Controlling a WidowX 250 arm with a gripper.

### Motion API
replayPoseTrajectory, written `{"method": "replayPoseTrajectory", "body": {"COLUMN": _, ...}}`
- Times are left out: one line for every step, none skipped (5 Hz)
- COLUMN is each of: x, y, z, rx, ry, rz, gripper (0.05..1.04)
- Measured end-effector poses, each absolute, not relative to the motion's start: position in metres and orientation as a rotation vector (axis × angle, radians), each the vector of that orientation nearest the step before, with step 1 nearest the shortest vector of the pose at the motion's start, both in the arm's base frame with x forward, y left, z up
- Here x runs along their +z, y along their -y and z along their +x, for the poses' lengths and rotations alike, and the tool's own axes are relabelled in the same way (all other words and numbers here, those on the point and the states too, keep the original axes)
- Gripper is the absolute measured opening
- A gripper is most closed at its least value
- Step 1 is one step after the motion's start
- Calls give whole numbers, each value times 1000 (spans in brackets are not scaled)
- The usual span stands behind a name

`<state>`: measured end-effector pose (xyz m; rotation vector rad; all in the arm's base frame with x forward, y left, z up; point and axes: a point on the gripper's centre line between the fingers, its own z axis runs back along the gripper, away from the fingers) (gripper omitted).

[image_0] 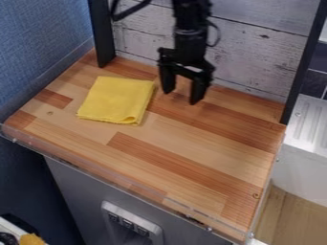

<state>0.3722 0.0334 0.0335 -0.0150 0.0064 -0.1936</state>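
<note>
The black gripper (182, 96) hangs over the back part of the wooden counter, right of the yellow cloth. Its two fingers stand apart with nothing between them, and it is open. A folded yellow cloth (116, 99) lies flat on the left half of the counter, with a small curled fold at its front right corner. The cloth's upper right corner is the part nearest to the gripper, and the two do not touch.
The wooden counter (185, 143) has a clear raised strip (102, 174) along its front edge. Black posts (102, 33) and a whitewashed plank wall (258, 57) bound the back. A white ribbed surface (310, 124) stands at the right.
</note>
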Motion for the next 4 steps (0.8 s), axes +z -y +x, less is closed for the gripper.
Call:
{"method": "replayPoseTrajectory", "body": {"x": 40, "y": -58, "z": 368, "rx": -241, "ry": 29, "rz": -16, "gripper": 999}}
{"method": "replayPoseTrajectory", "body": {"x": 43, "y": -78, "z": 361, "rx": -276, "ry": 42, "rz": -18, "gripper": 997}}
{"method": "replayPoseTrajectory", "body": {"x": 52, "y": -97, "z": 353, "rx": -300, "ry": 39, "rz": -21, "gripper": 995}}
{"method": "replayPoseTrajectory", "body": {"x": 55, "y": -107, "z": 346, "rx": -319, "ry": 21, "rz": -26, "gripper": 950}}
